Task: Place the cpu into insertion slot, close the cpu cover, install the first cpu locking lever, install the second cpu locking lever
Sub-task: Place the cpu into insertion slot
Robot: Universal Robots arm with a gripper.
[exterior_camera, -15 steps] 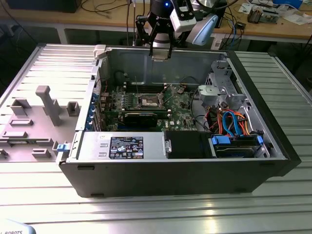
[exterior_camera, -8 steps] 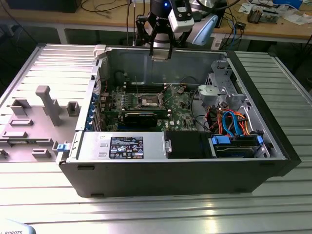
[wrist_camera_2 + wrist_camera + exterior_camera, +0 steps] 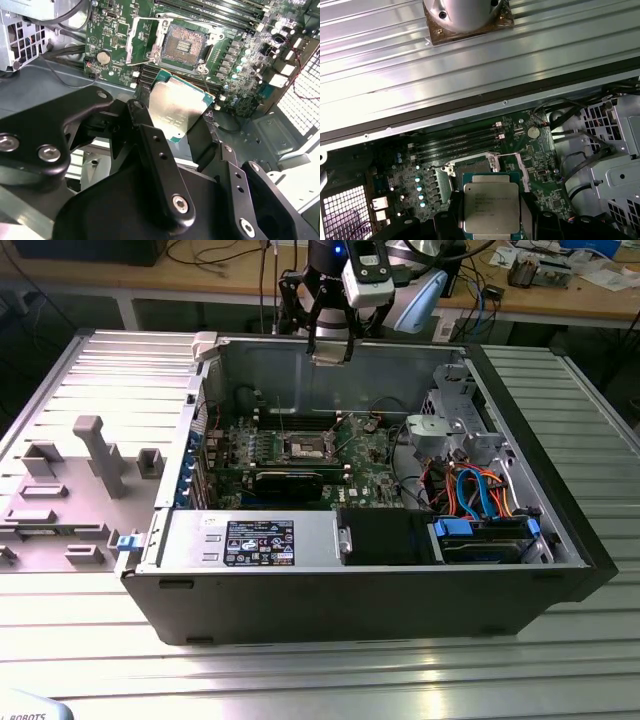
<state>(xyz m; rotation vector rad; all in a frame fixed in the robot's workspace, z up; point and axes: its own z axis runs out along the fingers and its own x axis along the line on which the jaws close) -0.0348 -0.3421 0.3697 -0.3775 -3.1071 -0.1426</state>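
Cpu [image 3: 491, 207], edges partly hidden, clamped between fingers [image 3: 200, 137] above the insertion slot [image 3: 182, 44].

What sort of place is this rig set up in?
Probably a robotics lab or workshop: an open computer case on a ribbed metal table, a wooden workbench with cables behind, and the end effector gripping the cpu.

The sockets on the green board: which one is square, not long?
The insertion slot, square with a silvery rim and dark centre; the memory slots beside it are long, narrow and black.
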